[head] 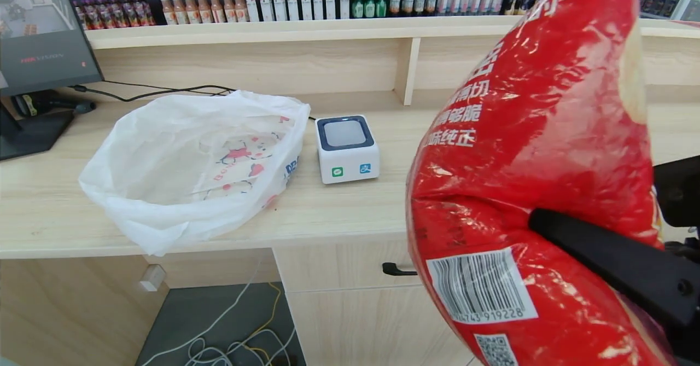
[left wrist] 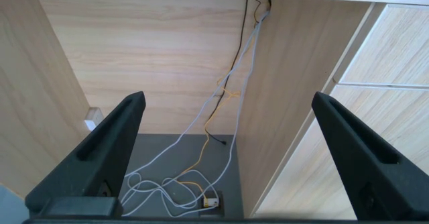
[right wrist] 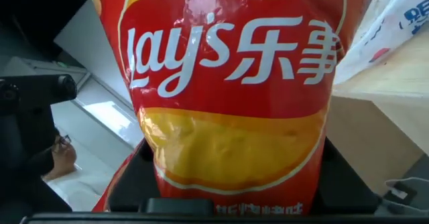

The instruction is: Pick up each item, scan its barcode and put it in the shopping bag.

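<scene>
A big red chip bag [head: 547, 152] hangs close to the head camera on the right, above the counter's front edge. My right gripper [right wrist: 231, 187] is shut on its lower part; one black finger [head: 601, 251] crosses the bag's side. The white barcode label [head: 481, 285] faces the head camera. A white cube scanner [head: 347, 148] stands mid-counter, left of the chip bag. The white plastic shopping bag [head: 191, 163] lies open on the counter further left. My left gripper [left wrist: 228, 157] is open and empty, low beneath the counter, facing the recess with cables.
A monitor [head: 44, 27] and a handheld scanner [head: 49, 103] sit at the counter's far left. A raised shelf [head: 306, 29] with several bottles runs along the back. A drawer handle [head: 396, 270] sticks out below the counter; loose cables [left wrist: 181, 184] lie on the floor.
</scene>
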Motion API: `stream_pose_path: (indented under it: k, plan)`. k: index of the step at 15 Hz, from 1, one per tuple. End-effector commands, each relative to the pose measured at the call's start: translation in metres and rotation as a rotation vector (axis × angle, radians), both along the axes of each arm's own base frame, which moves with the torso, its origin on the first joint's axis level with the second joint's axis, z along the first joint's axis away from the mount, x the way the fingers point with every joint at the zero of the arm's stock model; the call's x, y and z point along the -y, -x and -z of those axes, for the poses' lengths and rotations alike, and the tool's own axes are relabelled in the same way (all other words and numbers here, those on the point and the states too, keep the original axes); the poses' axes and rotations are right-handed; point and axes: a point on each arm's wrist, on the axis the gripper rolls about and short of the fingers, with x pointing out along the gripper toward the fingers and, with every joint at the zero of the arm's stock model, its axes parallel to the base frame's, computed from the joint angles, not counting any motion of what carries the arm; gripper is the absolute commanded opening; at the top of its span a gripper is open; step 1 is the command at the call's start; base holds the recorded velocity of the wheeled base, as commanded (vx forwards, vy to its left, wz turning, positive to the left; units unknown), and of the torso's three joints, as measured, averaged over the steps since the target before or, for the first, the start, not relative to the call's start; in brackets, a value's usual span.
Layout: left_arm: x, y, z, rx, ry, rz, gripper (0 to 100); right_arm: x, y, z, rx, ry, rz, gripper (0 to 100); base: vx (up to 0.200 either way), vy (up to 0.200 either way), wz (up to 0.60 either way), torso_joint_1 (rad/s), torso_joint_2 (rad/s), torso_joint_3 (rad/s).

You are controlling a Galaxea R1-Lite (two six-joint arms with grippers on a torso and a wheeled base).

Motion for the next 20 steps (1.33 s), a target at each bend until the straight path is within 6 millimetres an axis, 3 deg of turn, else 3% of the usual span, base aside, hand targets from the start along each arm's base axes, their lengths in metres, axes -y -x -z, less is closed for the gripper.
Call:
stream_pose_path:
  k: [1, 6, 20]
  plan:
    - [0.000, 0.000, 0.000, 0.000, 0.001, 0.000, 100, -0.007, -0.006, 0.008, -0.048, 0.020, -0.011, 0, 0.000, 0.000, 0.00, 0.000, 0.00, 0.000]
    - [0.000, 0.000, 0.000, 0.000, 0.001, 0.000, 100, -0.011, -0.009, -0.004, -0.144, -0.069, -0.074, 0, 0.000, 0.000, 0.00, 0.000, 0.00, 0.000]
    - [0.000, 0.000, 0.000, 0.000, -0.001, 0.000, 100, -0.007, -0.007, -0.005, -0.233, -0.119, -0.101, 0, 0.000, 0.000, 0.00, 0.000, 0.00, 0.000]
